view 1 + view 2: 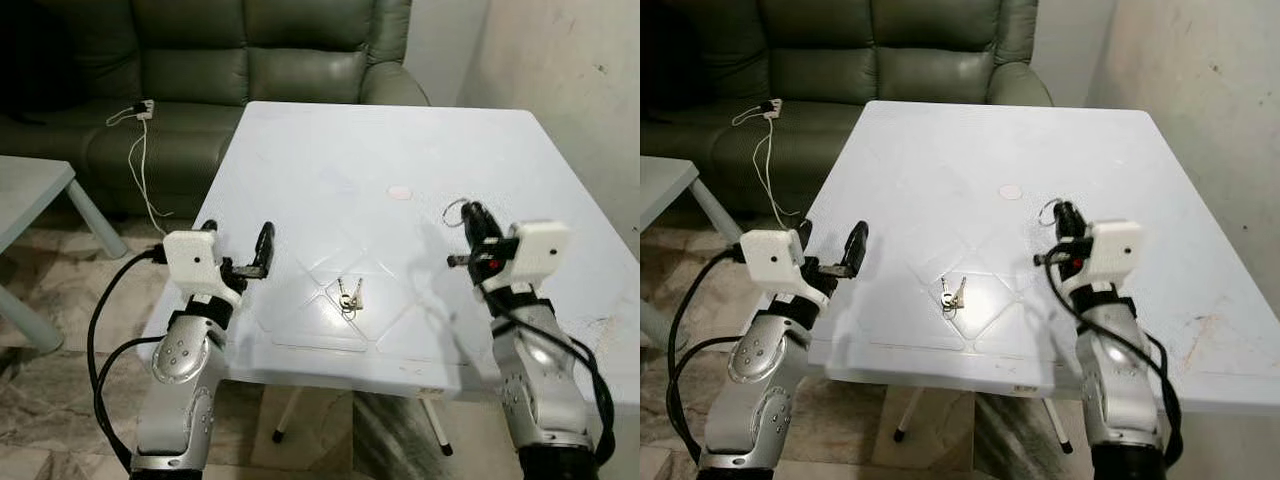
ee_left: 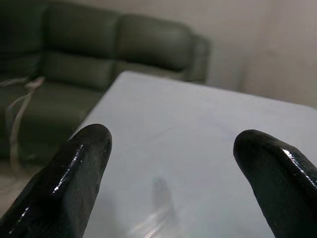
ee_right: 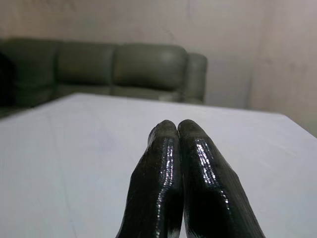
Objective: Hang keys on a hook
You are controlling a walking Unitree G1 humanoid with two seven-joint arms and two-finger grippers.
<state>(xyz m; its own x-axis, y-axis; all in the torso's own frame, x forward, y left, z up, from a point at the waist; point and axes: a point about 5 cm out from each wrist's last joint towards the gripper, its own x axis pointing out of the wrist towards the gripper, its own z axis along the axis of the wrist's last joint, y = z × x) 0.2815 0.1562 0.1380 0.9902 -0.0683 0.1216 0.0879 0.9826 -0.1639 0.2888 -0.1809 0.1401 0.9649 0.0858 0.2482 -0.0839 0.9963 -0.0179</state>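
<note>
The keys (image 1: 349, 296), small, stiff and slippery, lie flat between the wide-spread left gripper (image 1: 237, 250) and pinched-together right gripper (image 1: 472, 222); best pinched at the ring.

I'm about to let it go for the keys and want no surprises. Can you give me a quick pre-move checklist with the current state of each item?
1. Small bunch of silver keys lying free near the front of the white plastic table: ok.
2. Left gripper open, over the table's left front edge: ok.
3. Right gripper open for a grasp: not ok, its fingers are shut together.
4. Nothing lying between either gripper and the keys: ok.
5. Thin wire ring by the right gripper's tip, held or loose: held.
6. Hook located for hanging: cannot tell.
</note>
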